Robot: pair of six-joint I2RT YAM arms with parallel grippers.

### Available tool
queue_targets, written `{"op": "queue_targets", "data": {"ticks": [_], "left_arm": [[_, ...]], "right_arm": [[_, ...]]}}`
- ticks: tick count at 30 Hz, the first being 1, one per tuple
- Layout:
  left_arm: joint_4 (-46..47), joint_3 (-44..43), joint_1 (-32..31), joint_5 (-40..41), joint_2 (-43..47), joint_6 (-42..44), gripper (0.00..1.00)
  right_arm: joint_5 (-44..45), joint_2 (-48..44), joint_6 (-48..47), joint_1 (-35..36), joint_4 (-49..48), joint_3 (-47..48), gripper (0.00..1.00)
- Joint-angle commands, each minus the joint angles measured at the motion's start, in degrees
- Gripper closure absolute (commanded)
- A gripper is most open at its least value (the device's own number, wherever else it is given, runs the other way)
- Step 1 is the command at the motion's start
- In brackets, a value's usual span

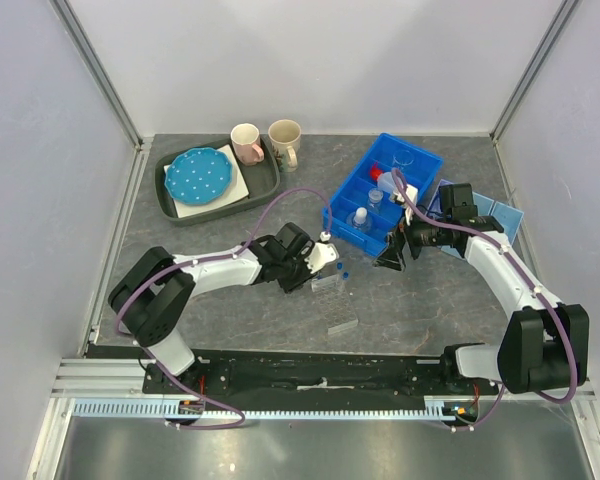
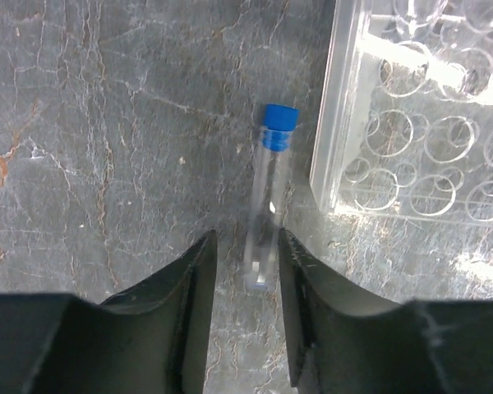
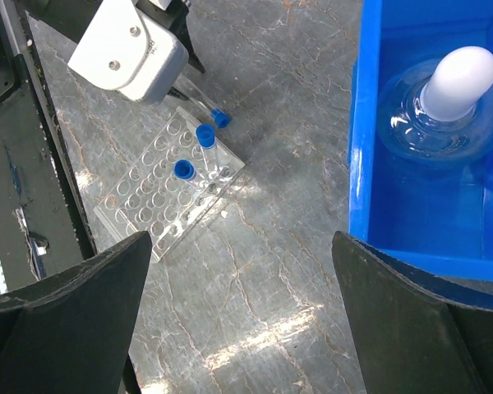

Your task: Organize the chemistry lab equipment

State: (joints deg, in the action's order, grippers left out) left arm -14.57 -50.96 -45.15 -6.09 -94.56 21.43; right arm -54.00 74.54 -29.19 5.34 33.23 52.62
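Note:
A blue-capped clear tube [image 2: 268, 197] lies flat on the table beside the clear tube rack [image 2: 419, 123]. My left gripper [image 2: 246, 246] is closing, its fingers either side of the tube's bottom end, low over the table. In the right wrist view the rack [image 3: 148, 205] holds two upright blue-capped tubes [image 3: 205, 136], with the lying tube [image 3: 212, 113] beside it. My right gripper [image 3: 240, 242] is open and empty above bare table, next to the blue bin [image 3: 366, 164]. From above, the left gripper [image 1: 336, 266] sits at the rack [image 1: 329, 284] and the right gripper [image 1: 389, 258] is beside the bin [image 1: 420, 185].
The bin holds a red-capped bottle [image 1: 376, 172] and a clear white-topped bottle [image 3: 453, 82]. Pink mug [image 1: 246, 143], beige mug [image 1: 285, 140] and dotted plate [image 1: 200, 173] on a grey tray [image 1: 168, 192] stand at the back left.

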Motion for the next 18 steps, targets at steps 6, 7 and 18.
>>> {"op": "queue_targets", "data": {"ticks": [6, 7, 18], "left_arm": [[1.12, -1.69, -0.12, 4.15, -2.91, -1.48, 0.89], [0.95, -1.77, -0.12, 5.28, -2.65, -1.65, 0.92], [-0.64, -0.99, 0.15, 8.21, 7.81, -7.1, 0.98]], "right_arm": [[-2.34, -1.51, -0.87, -1.04, -1.59, -0.5, 0.02], [-2.34, -1.51, -0.96, -1.12, -1.59, -0.59, 0.02], [-5.76, -0.89, -2.62, -1.04, -1.33, -1.47, 0.02]]}}
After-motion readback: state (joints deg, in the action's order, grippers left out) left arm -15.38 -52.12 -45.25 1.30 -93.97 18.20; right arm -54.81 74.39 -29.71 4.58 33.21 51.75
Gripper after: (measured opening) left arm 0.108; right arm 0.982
